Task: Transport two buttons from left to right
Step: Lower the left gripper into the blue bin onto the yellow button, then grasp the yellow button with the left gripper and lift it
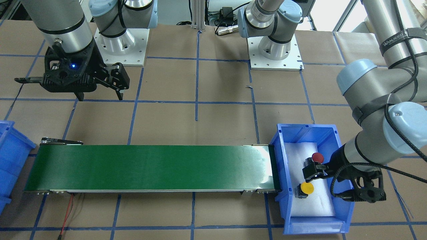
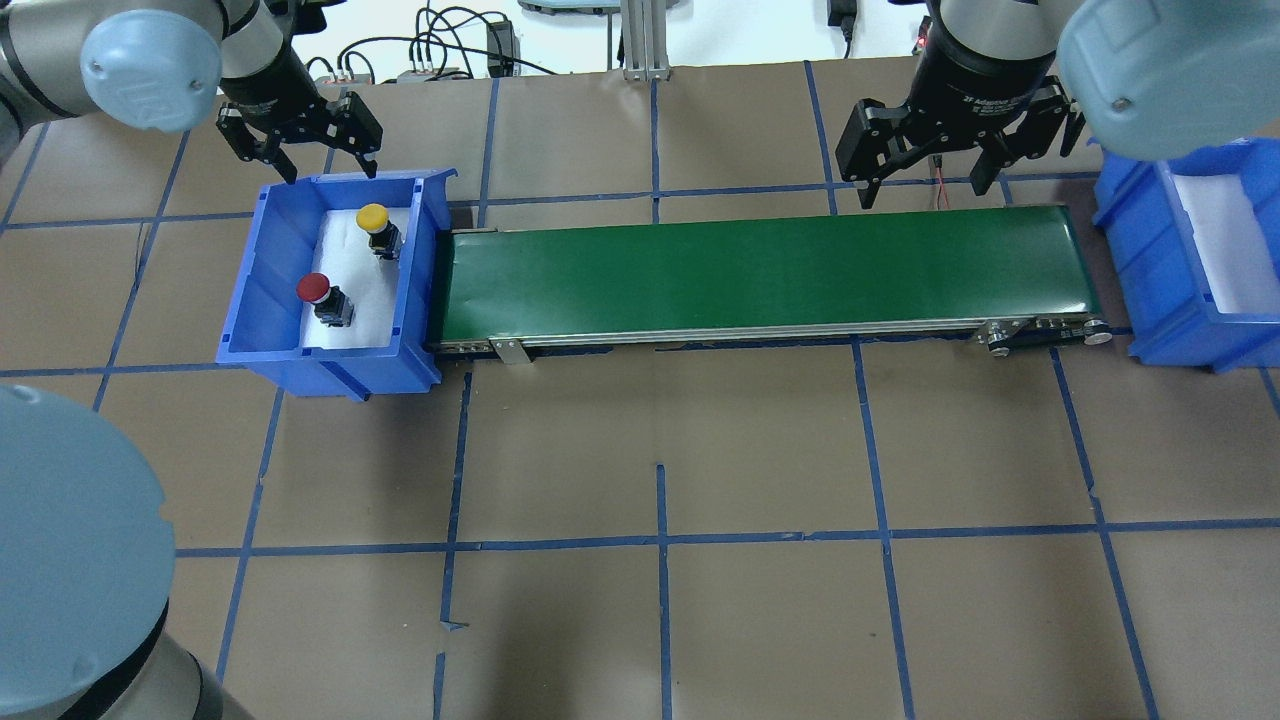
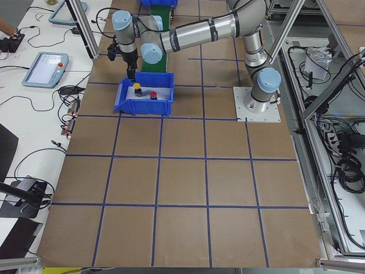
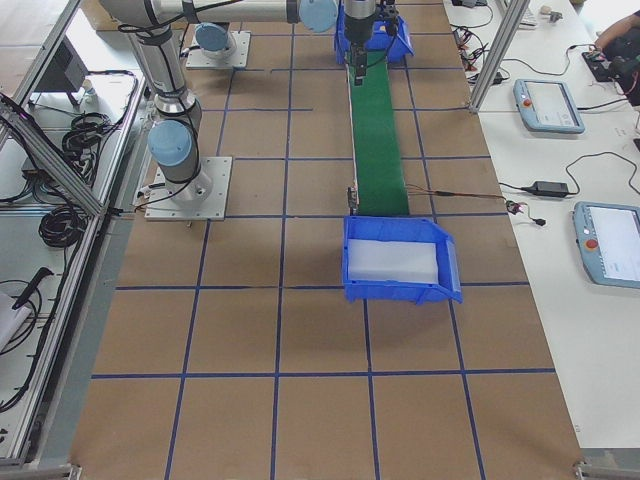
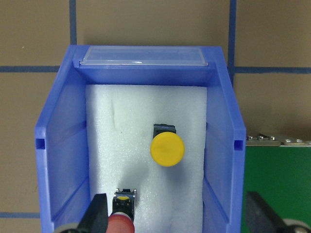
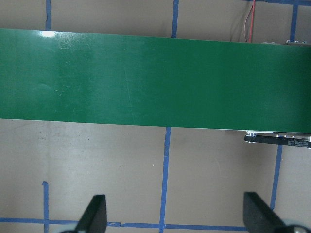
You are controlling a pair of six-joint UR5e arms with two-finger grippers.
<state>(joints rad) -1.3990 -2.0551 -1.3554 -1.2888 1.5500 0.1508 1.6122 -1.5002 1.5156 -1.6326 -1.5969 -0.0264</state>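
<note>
Left gripper [image 2: 330, 172] hovers over the middle of the open blue plastic bin [image 2: 250, 270] at the left of the tabletop, fingers spread wide, nothing between them. Both targets sit on the white foam pad [image 5: 126, 121] inside. The yellow-capped push button [image 2: 372, 217] lies nearer the gripper, and the red-capped push button [image 2: 313, 288] nearer the robot, well apart from it.

In the wrist view the red cap sits just beside one finger, so a straight drop looks likely to clip it. The better move is to centre one button between the fingers first. Then descend clear of the bin walls and clamp on the stubby base or squarely across the cap. After that, lift straight out before heading for the long green conveyor belt [image 2: 760, 270].

Right gripper [image 2: 925, 197] hangs at the belt's near edge near its other end, fingers apart and empty, with the second blue bin [image 2: 1140, 300] just beyond the belt.
</note>
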